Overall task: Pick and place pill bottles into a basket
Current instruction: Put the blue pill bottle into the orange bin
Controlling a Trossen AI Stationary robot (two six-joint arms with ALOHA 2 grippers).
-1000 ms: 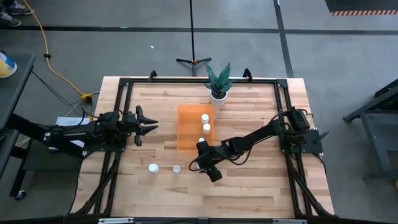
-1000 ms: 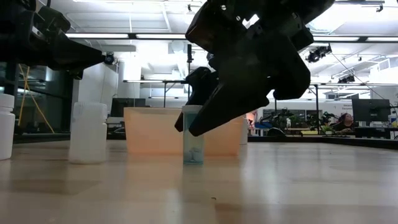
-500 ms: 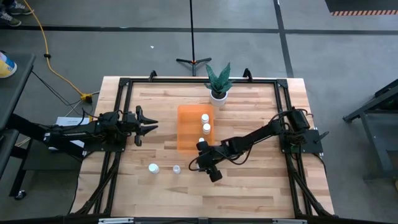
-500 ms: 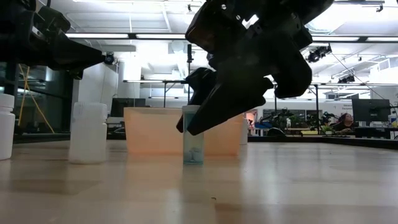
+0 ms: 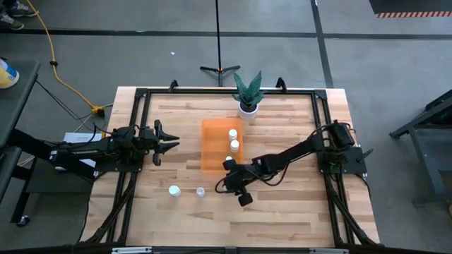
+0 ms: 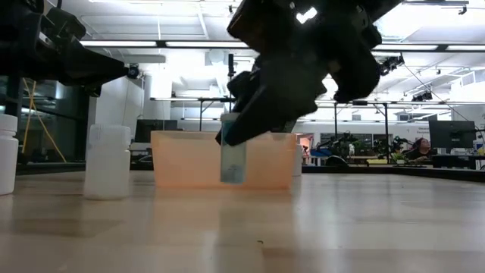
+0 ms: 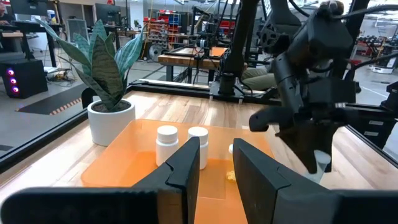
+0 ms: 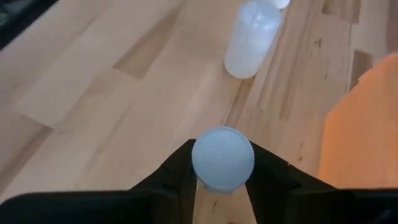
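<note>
Right gripper [image 6: 250,121], at centre of the low view, is clamped on a bottle [image 6: 233,158], now lifted clear of the table [image 6: 341,227] where it stood a second ago, before the basket [image 6: 182,159]. Left gripper [image 5: 169,143] waits spread apart at left.

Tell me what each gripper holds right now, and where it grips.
The right gripper holds a pill bottle by its upper body, just under the cap. The left gripper holds nothing.
</note>
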